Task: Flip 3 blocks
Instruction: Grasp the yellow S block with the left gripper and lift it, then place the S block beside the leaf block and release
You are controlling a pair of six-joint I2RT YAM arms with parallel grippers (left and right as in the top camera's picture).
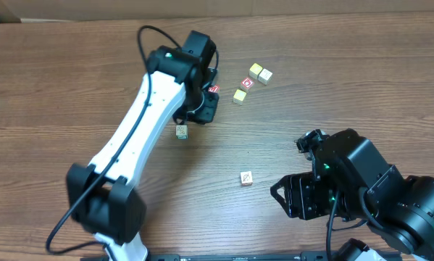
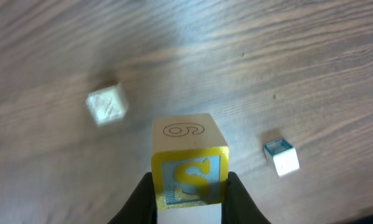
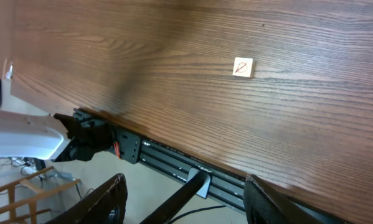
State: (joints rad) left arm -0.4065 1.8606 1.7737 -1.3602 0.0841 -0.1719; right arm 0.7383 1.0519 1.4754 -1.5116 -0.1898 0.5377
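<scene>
The left claw (image 2: 189, 202) was pinched on a yellow-framed block (image 2: 187, 155), its dark fingers (image 2: 139, 202) pressed against both sides, the block held over the table (image 2: 311, 56). Beyond it, a blue-topped block (image 2: 281, 155) lay at the right and a blurred pale block (image 2: 105, 104) at the upper left. The right claw (image 3: 186, 199) stood spread and empty over the table's edge, with a red-marked block (image 3: 243, 67) farther off at the upper right.

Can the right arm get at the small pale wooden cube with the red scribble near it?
Probably yes. The pale wooden cube lies alone, with nothing between it and the right gripper, whose jaws stand open; the left arm is farther off.
</scene>
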